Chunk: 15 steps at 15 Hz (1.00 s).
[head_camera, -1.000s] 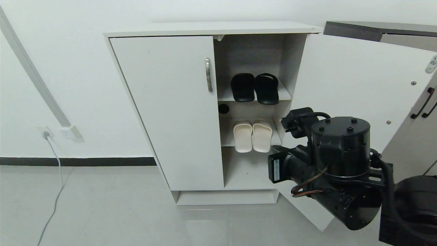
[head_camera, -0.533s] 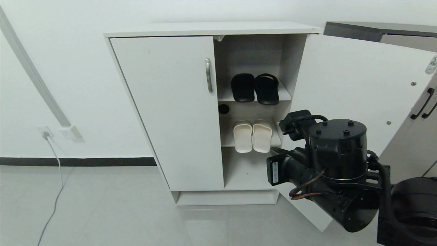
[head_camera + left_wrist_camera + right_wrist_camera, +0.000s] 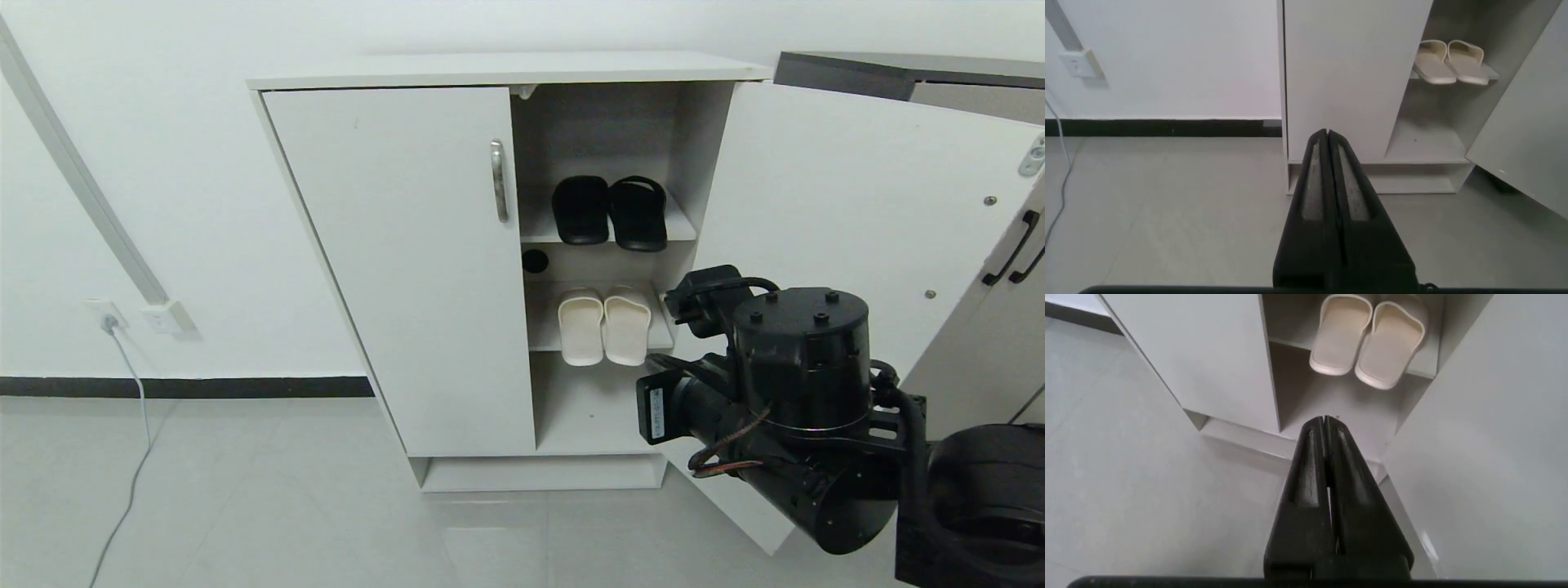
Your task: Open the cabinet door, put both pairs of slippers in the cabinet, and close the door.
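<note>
Stores black slippers [image 3: 609, 211] on the upper shelf of the cabinet [image 3: 506, 69] and white slippers [image 3: 604, 325] at the middle shelf's front edge, right door [image 3: 841, 212] standing open. Holds right pincer [image 3: 1326, 426] pressed together, low before the opening, below and short of the white slippers; left pincer [image 3: 1328, 140] likewise together, facing the closed left door [image 3: 400, 261].

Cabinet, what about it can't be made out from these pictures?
1. Head view: the space behind the shut left door is hidden by that door.
2. Head view: the open door has its outer face turned away from the camera, and the right arm covers its lower part.
3. Right wrist view: the white slippers are cut off at one end by the picture's edge.
</note>
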Tool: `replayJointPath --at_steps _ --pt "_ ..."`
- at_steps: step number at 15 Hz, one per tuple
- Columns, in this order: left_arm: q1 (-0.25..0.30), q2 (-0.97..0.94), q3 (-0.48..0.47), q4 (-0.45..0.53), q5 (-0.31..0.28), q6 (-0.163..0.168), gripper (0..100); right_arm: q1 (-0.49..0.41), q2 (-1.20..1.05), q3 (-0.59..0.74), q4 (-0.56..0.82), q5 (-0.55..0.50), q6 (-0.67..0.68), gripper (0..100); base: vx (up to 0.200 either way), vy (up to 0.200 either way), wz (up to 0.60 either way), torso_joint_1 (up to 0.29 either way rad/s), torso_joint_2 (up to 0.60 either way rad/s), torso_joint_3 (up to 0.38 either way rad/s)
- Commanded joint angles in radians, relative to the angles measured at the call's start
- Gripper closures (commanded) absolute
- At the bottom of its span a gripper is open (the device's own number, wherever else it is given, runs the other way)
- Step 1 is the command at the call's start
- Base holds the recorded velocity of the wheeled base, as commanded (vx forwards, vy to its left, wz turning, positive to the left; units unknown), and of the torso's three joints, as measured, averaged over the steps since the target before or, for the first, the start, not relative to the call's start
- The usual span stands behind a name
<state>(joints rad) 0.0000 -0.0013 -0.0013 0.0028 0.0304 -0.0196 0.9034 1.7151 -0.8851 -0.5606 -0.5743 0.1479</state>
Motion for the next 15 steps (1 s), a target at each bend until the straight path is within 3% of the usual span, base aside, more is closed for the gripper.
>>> replayJointPath --at_steps 1,4,8,15 --pt "0.002 0.001 0.0 -0.001 0.0 0.0 100 0.0 0.003 -0.002 -0.001 -0.001 -0.001 100 0.0 0.0 0.0 -0.007 -0.14 -0.159" --pt "0.0 0.001 0.0 -0.001 0.0 0.0 100 0.0 0.003 0.0 -0.001 -0.001 -0.001 100 0.0 0.0 0.0 0.007 -0.19 -0.323" --pt "0.002 0.001 0.0 -0.001 0.0 0.0 100 0.0 0.003 0.002 -0.001 -0.001 -0.001 100 0.0 0.0 0.0 0.044 -0.51 -0.374" --pt "0.002 0.001 0.0 -0.001 0.0 0.0 100 0.0 0.003 0.002 -0.001 -0.001 -0.001 100 0.0 0.0 0.0 0.126 -0.46 -0.341"
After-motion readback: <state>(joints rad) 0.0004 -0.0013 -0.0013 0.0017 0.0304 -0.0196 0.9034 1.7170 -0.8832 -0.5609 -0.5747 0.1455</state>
